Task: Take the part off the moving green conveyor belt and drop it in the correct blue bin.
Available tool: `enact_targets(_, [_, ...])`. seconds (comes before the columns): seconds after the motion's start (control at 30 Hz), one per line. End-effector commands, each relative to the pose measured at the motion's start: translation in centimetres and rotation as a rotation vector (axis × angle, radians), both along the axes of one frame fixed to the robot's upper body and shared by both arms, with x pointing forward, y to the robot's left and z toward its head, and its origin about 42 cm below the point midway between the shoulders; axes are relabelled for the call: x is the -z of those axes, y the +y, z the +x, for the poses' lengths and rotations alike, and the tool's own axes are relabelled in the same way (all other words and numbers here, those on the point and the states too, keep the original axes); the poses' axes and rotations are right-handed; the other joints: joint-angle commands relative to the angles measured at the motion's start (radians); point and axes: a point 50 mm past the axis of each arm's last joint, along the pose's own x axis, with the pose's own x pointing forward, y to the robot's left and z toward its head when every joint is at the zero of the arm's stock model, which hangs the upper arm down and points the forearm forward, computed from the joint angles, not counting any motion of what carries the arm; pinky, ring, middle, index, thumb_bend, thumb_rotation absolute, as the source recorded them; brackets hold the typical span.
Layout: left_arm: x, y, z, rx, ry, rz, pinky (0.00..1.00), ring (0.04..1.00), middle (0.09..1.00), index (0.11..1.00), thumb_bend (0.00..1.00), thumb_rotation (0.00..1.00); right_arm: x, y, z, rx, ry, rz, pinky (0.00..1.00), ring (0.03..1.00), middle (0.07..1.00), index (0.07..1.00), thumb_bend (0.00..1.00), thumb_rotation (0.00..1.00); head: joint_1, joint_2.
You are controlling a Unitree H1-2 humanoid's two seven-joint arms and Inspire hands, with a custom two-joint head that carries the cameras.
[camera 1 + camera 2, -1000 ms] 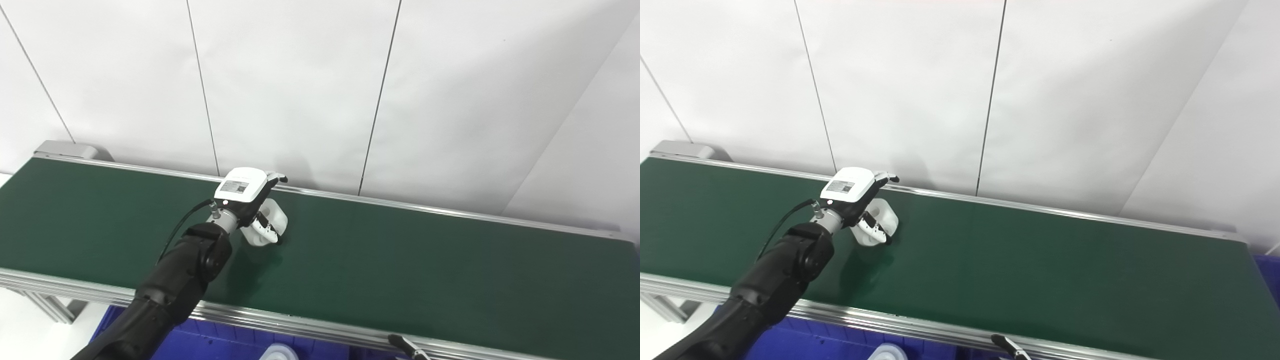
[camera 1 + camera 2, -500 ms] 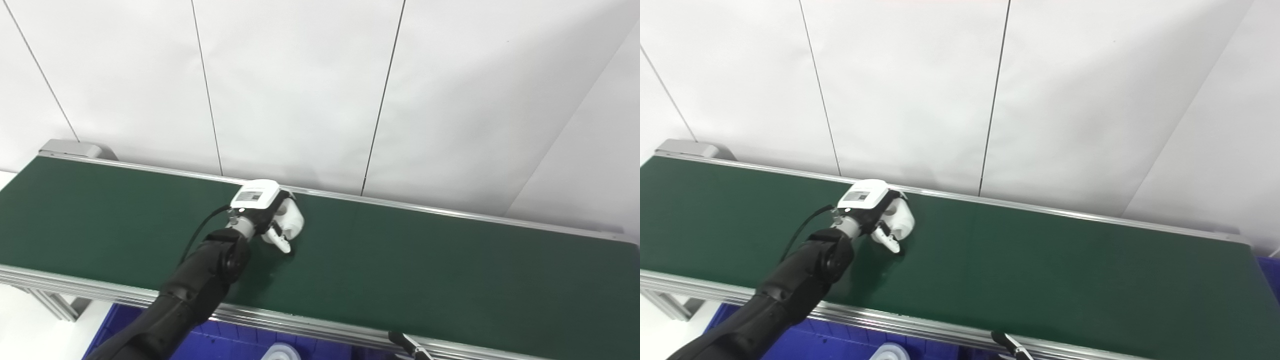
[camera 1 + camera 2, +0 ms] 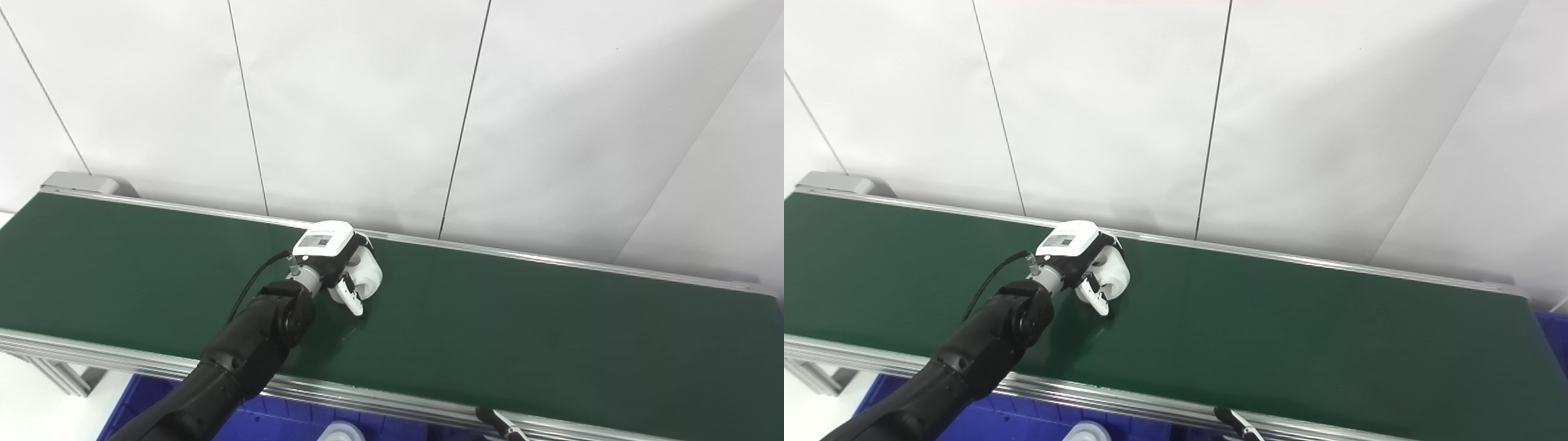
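Note:
A white rounded plastic part point(image 3: 369, 278) lies on the green conveyor belt point(image 3: 551, 331), near its far rail and left of the middle. My left hand point(image 3: 334, 263) reaches over the belt from the lower left. Its fingers curl over the top of the part and its thumb presses the near side, so the hand is shut on it. The part still touches the belt. A blue bin point(image 3: 263, 419) lies below the belt's near rail. Of my right hand only a dark tip point(image 3: 493, 421) pokes up at the bottom edge.
Another white part point(image 3: 340, 432) sits in the blue bin under the near rail. A second blue bin's corner point(image 3: 1557, 343) shows past the belt's right end. Aluminium rails point(image 3: 398, 404) edge the belt, and white wall panels stand behind it.
The part has ridden to the right along the belt and my left hand has followed it. Its fingers, spread a second ago, have closed around the part.

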Motion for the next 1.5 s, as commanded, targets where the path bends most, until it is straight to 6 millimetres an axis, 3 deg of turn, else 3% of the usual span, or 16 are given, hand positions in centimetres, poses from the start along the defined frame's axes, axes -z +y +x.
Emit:
enact_targets(0.0, [-3.4,-0.1,0.6,0.021,-0.094,-0.008,0.29,0.375,0.411,0.516,0.52,0.0,-1.3,0.3,0.3,-0.006,-0.084,0.02,0.61,0.754,0.891,0.863,0.73,0.95,0.004,0.01])
enact_targets(0.17, [-7.7,-0.7,-1.9,0.123,-0.186,-0.054,0.32,0.399,0.426,0.51,0.52,0.0,-1.9,0.4,0.0,-0.003,-0.079,0.034,0.63,0.761,0.899,0.866,0.76,0.95,0.013,0.046])
enact_targets(0.3, [-11.9,-0.8,-6.2,0.214,-0.256,-0.093,0.37,0.444,0.479,0.494,0.52,0.0,-2.5,0.4,0.1,-0.012,-0.089,0.032,0.64,0.773,0.911,0.885,0.75,0.96,0.036,0.096])
enact_targets(0.47, [-13.3,0.0,-10.6,0.267,-0.285,-0.101,0.38,0.452,0.486,0.489,0.52,0.0,-3.2,0.4,0.6,-0.024,-0.092,0.032,0.67,0.786,0.917,0.912,0.75,0.99,0.068,0.142])
enact_targets(0.53, [-12.9,0.4,-12.1,0.273,-0.274,-0.101,0.36,0.43,0.475,0.497,0.52,0.0,-3.4,0.3,0.7,-0.03,-0.097,0.029,0.68,0.795,0.92,0.918,0.74,1.0,0.079,0.158])
enact_targets(0.67, [-11.9,0.8,-14.9,0.274,-0.213,-0.102,0.35,0.419,0.475,0.498,0.52,0.0,-4.3,-0.3,0.8,-0.033,-0.088,0.022,0.71,0.808,0.924,0.921,0.77,1.0,0.128,0.235])
enact_targets(0.7, [-11.8,0.8,-15.2,0.273,-0.202,-0.101,0.35,0.414,0.47,0.502,0.52,0.0,-4.5,-0.5,0.8,-0.034,-0.085,0.021,0.71,0.813,0.927,0.923,0.77,1.0,0.131,0.24])
enact_targets(0.73, [-11.5,0.7,-15.9,0.26,-0.169,-0.095,0.35,0.411,0.468,0.504,0.52,0.0,-4.7,-0.9,0.8,-0.034,-0.079,0.021,0.72,0.815,0.928,0.925,0.78,1.0,0.155,0.277])
enact_targets(0.77, [-11.2,0.7,-16.4,0.25,-0.146,-0.09,0.34,0.409,0.466,0.506,0.52,0.0,-4.9,-1.2,0.7,-0.034,-0.074,0.021,0.73,0.82,0.932,0.927,0.78,1.0,0.155,0.277])
enact_targets(0.8, [-11.1,0.6,-16.9,0.239,-0.122,-0.086,0.34,0.408,0.466,0.507,0.52,0.0,-5.2,-1.5,0.7,-0.034,-0.072,0.023,0.74,0.822,0.934,0.928,0.78,1.0,0.176,0.307])
enact_targets(0.93, [-9.4,0.8,-18.2,0.212,-0.062,-0.1,0.29,0.372,0.437,0.514,0.52,0.0,-6.0,-2.8,0.9,-0.043,-0.081,0.029,0.73,0.826,0.93,0.925,0.77,0.99,0.212,0.351])
enact_targets(1.0, [-8.3,1.0,-18.8,0.179,-0.023,-0.118,0.32,0.401,0.456,0.504,0.52,0.0,-6.1,-3.4,1.1,-0.045,-0.077,0.034,0.73,0.819,0.925,0.918,0.78,0.97,0.218,0.357])
enact_targets(1.23, [-4.9,1.4,-20.4,0.107,0.061,-0.122,0.24,0.321,0.398,0.509,0.52,0.0,-6.4,-4.2,1.5,-0.051,-0.062,0.068,0.73,0.802,0.909,0.901,0.8,0.91,0.244,0.367])
enact_targets(1.47, [-1.4,2.9,-20.7,0.034,0.12,-0.116,0.27,0.357,0.414,0.509,0.52,0.0,-6.3,-4.3,1.7,-0.069,-0.065,0.071,0.73,0.805,0.905,0.892,0.81,0.9,0.245,0.366])
